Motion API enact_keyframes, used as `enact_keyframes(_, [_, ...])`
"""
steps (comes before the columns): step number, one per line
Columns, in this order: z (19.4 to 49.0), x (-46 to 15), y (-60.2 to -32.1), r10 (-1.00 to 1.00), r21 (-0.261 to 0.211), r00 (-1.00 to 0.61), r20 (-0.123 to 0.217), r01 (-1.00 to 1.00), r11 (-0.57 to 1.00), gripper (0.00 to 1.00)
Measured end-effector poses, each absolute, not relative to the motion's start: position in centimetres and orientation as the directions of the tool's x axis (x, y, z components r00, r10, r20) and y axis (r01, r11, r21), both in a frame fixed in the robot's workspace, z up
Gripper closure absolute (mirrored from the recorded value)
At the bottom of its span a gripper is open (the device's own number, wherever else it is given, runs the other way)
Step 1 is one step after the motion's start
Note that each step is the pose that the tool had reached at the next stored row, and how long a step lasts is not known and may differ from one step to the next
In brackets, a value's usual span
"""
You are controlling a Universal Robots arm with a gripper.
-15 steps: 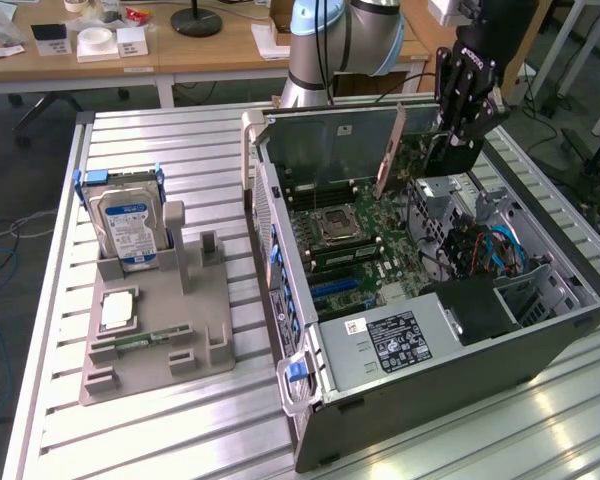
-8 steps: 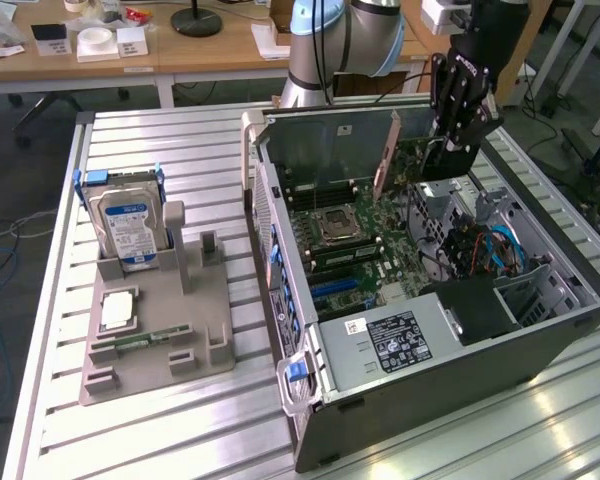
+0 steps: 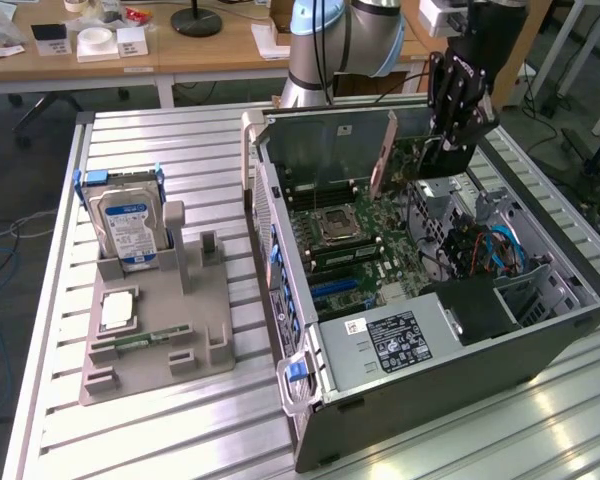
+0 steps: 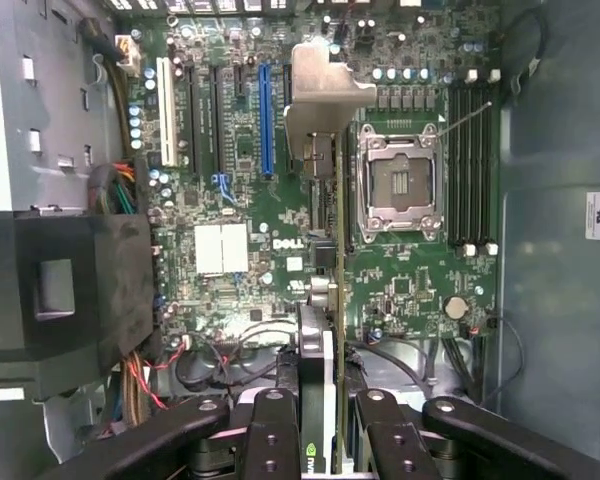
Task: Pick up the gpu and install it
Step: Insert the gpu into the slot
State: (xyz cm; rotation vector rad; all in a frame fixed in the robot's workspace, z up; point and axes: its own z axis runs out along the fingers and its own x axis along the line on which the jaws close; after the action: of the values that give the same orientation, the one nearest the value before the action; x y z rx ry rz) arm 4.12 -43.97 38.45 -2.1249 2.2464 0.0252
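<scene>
Holding the gpu (image 4: 320,340) edge-on in the end effector (image 4: 325,440), fingers closed on the card's near end, silver bracket pointing away. Hanging over the motherboard (image 4: 240,200) inside the open computer case (image 3: 460,370), not yet seated; close beside the blue slot (image 4: 266,120), cannot tell which slot lies directly beneath. Judged best: keep the card upright and parallel to the slot, match the bracket to the rear opening, descend straight, press evenly, avoid the loose cables (image 4: 230,350).

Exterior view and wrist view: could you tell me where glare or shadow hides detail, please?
Exterior view: light glares off the ribbed silver metal table. Wrist view: the square silver heatsink on the green motherboard is washed white; the grey case wall lies dim.
</scene>
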Motion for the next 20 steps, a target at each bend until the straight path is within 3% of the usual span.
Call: enact_keyframes(20, [36.5,1.3,-44.1,-0.997,-0.025,-0.057,-0.05,-0.998,0.058,0.73])
